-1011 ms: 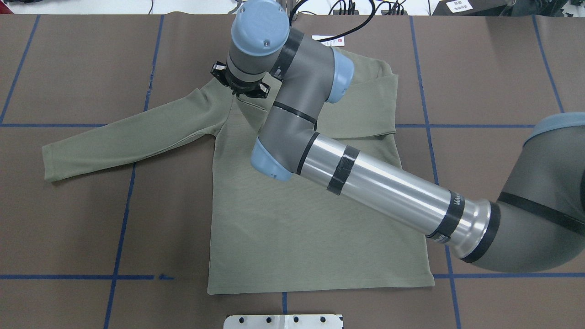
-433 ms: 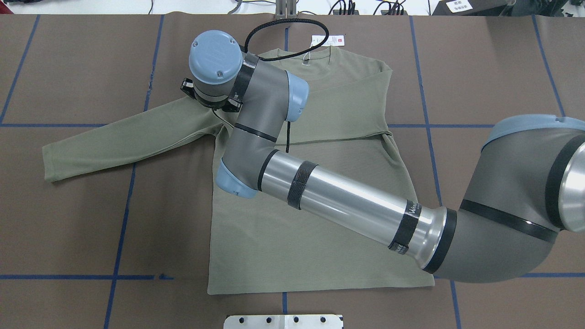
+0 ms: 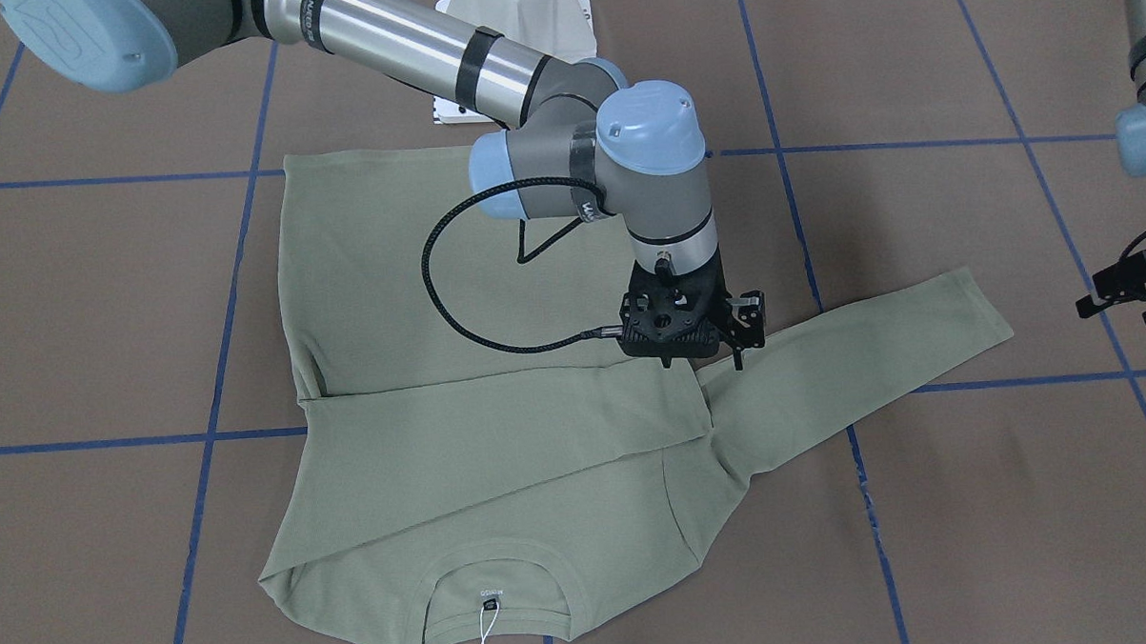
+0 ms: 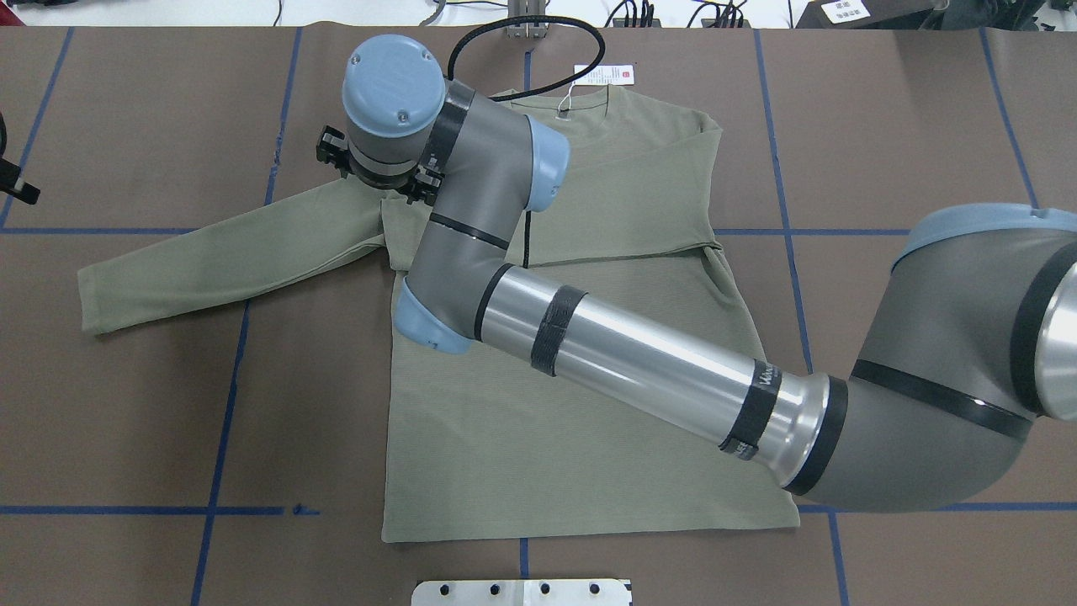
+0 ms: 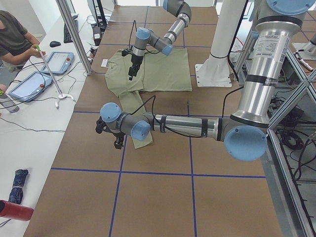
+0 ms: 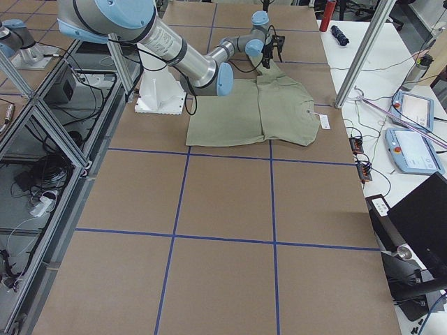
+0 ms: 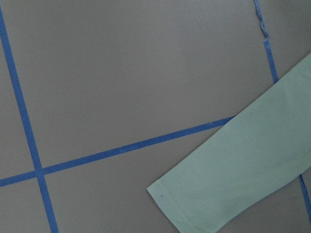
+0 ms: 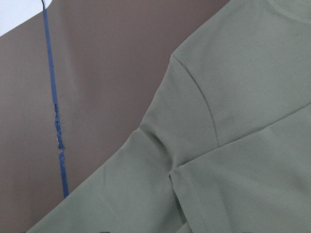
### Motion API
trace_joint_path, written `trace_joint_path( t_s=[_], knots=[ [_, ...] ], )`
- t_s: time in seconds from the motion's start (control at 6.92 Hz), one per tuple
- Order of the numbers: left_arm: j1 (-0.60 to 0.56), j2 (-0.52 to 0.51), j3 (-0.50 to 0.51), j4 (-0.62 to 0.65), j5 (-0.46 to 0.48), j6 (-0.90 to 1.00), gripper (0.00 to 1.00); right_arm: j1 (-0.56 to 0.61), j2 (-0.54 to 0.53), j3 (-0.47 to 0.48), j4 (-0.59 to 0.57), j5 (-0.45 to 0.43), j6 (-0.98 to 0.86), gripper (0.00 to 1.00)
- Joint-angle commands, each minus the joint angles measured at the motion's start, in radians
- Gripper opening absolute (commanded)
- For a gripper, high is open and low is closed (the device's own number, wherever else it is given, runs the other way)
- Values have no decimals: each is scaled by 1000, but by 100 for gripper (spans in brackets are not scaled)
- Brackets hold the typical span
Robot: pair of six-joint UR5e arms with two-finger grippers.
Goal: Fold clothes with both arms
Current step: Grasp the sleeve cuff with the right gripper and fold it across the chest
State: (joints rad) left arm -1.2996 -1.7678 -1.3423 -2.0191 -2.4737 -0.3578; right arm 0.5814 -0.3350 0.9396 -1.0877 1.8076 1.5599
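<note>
Overhead exterior view, from the robot's side outward: a white base plate (image 4: 522,592) sits at the edge of the table (image 4: 126,421). Beyond it is the hem of the sage-green shirt (image 4: 547,454), which lies flat on the brown cover with its collar at the far side. Blue tape lines (image 4: 126,510) grid the table. The right arm (image 4: 639,362) reaches across the shirt's body from the view's right and hides much of the chest. Its wrist stands over the shoulder on the robot's left and covers the right gripper (image 3: 693,351). One sleeve is folded across the chest; the other sleeve (image 4: 227,257) stretches out flat to the robot's left. Past the collar lies the white hang tag (image 4: 604,74).

The front-facing view shows what the overhead view hides. The right gripper's black body points down just above the shoulder, and a black cable (image 3: 425,260) loops to it. Its jaws stand well apart and hold no cloth. The left gripper (image 3: 1125,293) hangs at that view's right edge, near the sleeve's end and apart from it; it is fully open. The left wrist view shows the cuff (image 7: 194,204) flat on the cover, with the sleeve lying over a tape line. Only the exterior left view shows a person (image 5: 15,34) seated at a side table.
</note>
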Motion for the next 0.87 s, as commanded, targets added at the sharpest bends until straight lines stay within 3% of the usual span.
trace_joint_path(
  t_s=[0.0,0.29,0.43,0.72],
  knots=[
    [71,-9,124,-147,48,-78,98,88,-220,277,-78,134,-18,100],
    [88,-7,135,-147,45,-82,86,220,-429,456,-84,296,-105,100],
    [88,-1,132,-145,41,-107,80,251,-525,516,-81,323,-195,100],
    [143,-2,129,-147,47,-179,74,264,-573,562,-81,328,-230,100]
  ],
)
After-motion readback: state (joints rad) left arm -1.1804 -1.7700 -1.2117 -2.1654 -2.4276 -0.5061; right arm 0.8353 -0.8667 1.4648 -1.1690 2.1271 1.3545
